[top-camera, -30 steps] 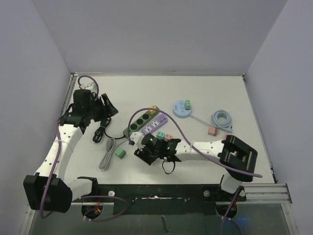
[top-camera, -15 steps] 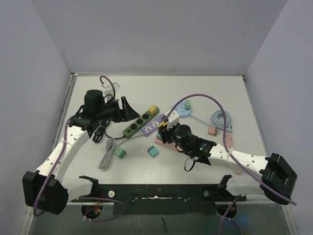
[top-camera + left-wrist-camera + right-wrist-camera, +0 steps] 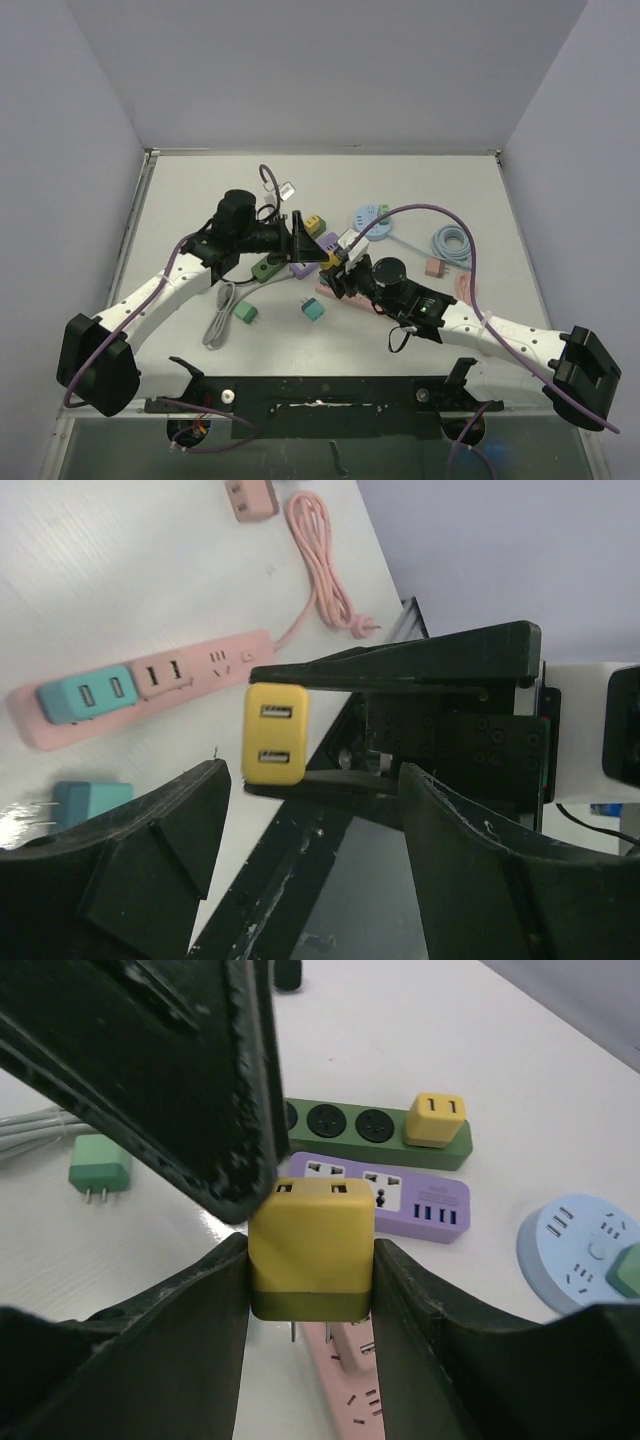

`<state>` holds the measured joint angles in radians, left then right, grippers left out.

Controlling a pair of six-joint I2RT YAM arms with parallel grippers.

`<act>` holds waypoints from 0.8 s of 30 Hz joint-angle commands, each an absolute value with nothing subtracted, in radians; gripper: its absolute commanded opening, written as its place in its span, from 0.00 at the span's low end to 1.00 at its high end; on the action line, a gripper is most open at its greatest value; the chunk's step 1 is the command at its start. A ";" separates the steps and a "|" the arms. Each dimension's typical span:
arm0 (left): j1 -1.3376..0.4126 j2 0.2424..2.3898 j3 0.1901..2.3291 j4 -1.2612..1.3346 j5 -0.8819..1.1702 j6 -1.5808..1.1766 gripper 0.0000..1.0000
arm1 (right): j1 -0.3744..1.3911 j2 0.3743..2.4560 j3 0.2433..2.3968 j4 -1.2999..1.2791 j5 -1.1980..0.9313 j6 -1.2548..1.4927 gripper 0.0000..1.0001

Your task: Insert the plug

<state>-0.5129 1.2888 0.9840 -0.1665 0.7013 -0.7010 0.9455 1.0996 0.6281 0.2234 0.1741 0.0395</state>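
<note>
A yellow plug with two USB ports sits clamped in my right gripper, which is shut on its sides. Its prongs point down high above the pink power strip. From above, the right gripper holds the yellow plug at mid-table. My left gripper hangs close to its left, open and holding nothing. In the left wrist view the yellow plug shows beyond the open left gripper, and the pink power strip carries a teal plug.
A purple strip and a green strip carrying another yellow plug lie behind. A round blue strip, blue cable coil, loose teal plug, green plug and grey cable are scattered around.
My left arm swung from the far left to the middle, beside the right gripper, and its jaws spread wider. The right gripper shifted up and right, over the pink strip.
</note>
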 commanded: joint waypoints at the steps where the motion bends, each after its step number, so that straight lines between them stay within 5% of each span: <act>1: -0.546 1.302 0.970 -0.015 0.772 -0.784 0.67 | 0.934 1.077 0.630 0.308 0.008 0.002 0.38; 10: -0.567 1.351 0.980 -0.137 0.745 -0.758 0.44 | 0.934 1.098 0.640 0.300 0.020 -0.010 0.39; 17: -0.587 1.382 1.009 -0.206 0.752 -0.695 0.36 | 0.930 1.123 0.655 0.289 0.046 -0.003 0.41; 21: -0.590 1.403 1.031 -0.238 0.758 -0.657 0.19 | 0.923 1.128 0.662 0.276 0.057 0.019 0.43; 24: -0.589 1.407 1.057 -0.281 0.731 -0.598 0.11 | 0.916 1.122 0.662 0.265 0.084 0.049 0.56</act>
